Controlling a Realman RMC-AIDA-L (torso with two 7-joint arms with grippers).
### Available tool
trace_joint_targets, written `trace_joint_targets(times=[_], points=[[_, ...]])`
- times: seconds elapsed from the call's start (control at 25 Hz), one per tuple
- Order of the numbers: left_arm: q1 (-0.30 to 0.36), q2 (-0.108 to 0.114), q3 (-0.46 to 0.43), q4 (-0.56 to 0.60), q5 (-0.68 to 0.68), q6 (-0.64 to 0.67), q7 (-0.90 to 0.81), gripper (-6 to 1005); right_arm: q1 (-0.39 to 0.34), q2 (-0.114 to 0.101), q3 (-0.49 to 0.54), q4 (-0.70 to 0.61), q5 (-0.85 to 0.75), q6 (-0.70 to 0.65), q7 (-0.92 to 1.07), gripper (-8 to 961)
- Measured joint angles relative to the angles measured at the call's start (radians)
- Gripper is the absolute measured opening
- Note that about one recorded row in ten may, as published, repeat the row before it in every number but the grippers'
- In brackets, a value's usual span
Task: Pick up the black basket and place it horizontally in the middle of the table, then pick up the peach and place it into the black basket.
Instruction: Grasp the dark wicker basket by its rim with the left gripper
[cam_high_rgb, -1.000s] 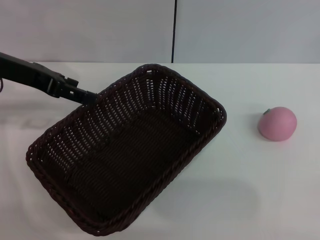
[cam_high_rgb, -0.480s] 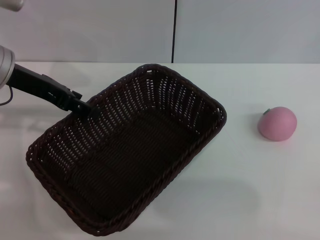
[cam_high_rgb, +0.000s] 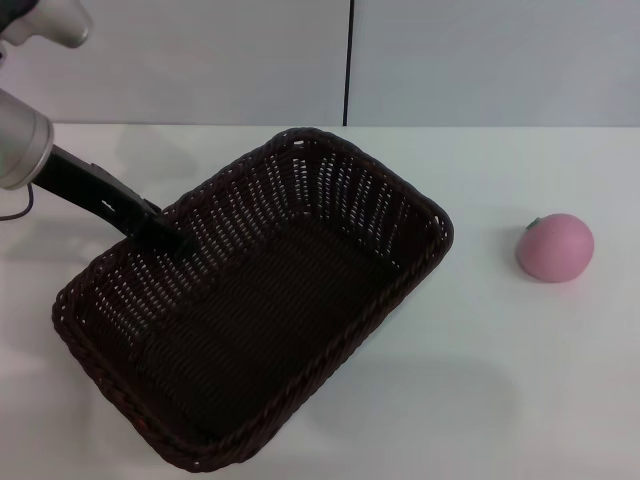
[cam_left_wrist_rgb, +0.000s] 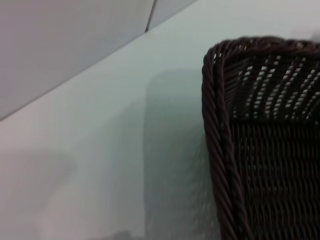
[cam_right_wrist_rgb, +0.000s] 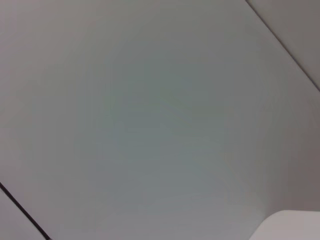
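The black basket (cam_high_rgb: 260, 300) lies diagonally on the white table (cam_high_rgb: 480, 380), left of the middle, with one corner at the front edge of the head view. Its braided rim also shows in the left wrist view (cam_left_wrist_rgb: 220, 150). My left gripper (cam_high_rgb: 168, 236) reaches in from the left and sits at the basket's far left rim, its tip just over the rim. The pink peach (cam_high_rgb: 555, 247) rests on the table to the right, well apart from the basket. My right gripper is out of view.
A grey wall with a dark vertical seam (cam_high_rgb: 349, 60) stands behind the table. Bare tabletop lies between the basket and the peach. The right wrist view shows a grey surface with dark seams and a white rounded shape at the lower right.
My left arm has moved down a little, lowering the gripper at the basket's rim. The basket and the peach have not visibly moved.
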Motion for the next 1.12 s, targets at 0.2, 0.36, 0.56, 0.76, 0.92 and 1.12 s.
trace_joint_targets(times=[0.2,0.36,0.56,0.76,0.92,1.12], points=[[-0.015,-0.015,0.001,-0.003,0.045,0.0,0.001,733,0.0,0.0,0.0,0.0,0.001,0.001,0.0,719],[-0.018,-0.022,0.016,-0.004,0.058,0.0,0.001,728,0.001,0.0,0.0,0.0,0.001,0.002,0.0,719],[-0.015,-0.024,0.023,-0.005,0.059,-0.01,0.001,722,0.002,-0.001,0.0,0.0,0.001,0.002,0.0,719],[-0.01,-0.024,0.021,-0.005,0.059,-0.021,0.005,630,0.003,-0.002,0.004,0.0,0.001,0.002,0.0,719],[-0.01,-0.024,0.018,-0.005,0.058,-0.017,0.024,539,0.001,-0.002,0.027,0.0,0.001,0.002,0.0,719],[-0.01,-0.024,0.023,-0.004,0.055,-0.014,0.042,398,-0.005,-0.002,0.037,0.0,0.009,0.002,0.0,719]])
